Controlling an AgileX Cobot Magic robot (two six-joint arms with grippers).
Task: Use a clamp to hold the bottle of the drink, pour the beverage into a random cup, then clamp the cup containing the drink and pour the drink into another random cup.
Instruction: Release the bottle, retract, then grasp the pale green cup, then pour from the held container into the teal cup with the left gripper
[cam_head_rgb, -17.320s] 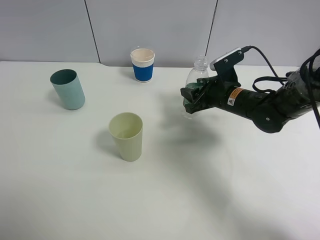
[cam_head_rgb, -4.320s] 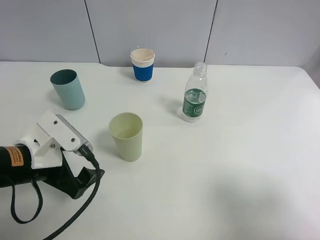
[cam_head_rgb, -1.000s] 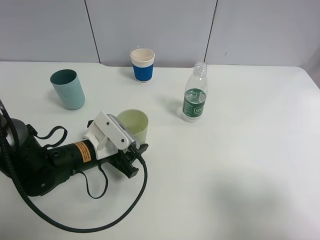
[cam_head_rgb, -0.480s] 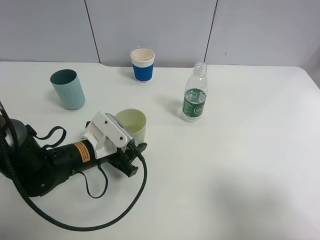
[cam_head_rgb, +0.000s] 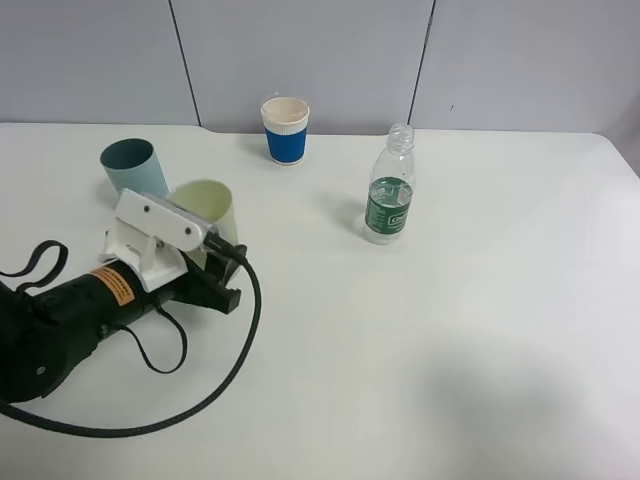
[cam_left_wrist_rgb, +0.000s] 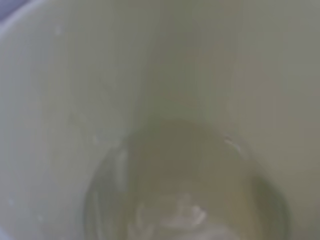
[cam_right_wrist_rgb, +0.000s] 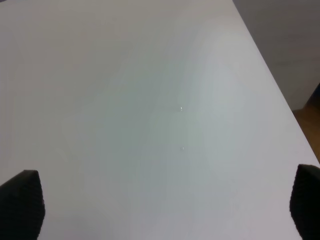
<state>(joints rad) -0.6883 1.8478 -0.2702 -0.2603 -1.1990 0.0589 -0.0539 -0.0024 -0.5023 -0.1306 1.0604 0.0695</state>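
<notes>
My left gripper (cam_head_rgb: 205, 252) is shut on the pale green cup (cam_head_rgb: 207, 207) and holds it off the table, just right of the teal cup (cam_head_rgb: 130, 166). The left wrist view is filled by the inside of the green cup (cam_left_wrist_rgb: 150, 75), with clear liquid (cam_left_wrist_rgb: 185, 195) at its bottom. The clear bottle with a green label (cam_head_rgb: 390, 200) stands uncapped on the table at the right, with some liquid in it. A paper cup with a blue sleeve (cam_head_rgb: 285, 130) stands at the back. My right gripper (cam_right_wrist_rgb: 162, 205) is open over bare table; the exterior view does not show it.
The white table (cam_head_rgb: 450, 340) ends at its right edge (cam_right_wrist_rgb: 280, 95) in the right wrist view, with floor beyond. A grey panel wall (cam_head_rgb: 320, 50) rises behind the cups. My left arm and its cable (cam_head_rgb: 200, 390) lie across the front left.
My left gripper has lifted the pale green cup and carried it left and back, from the table's middle to right beside the teal cup. The bottle and the other cups have not moved.
</notes>
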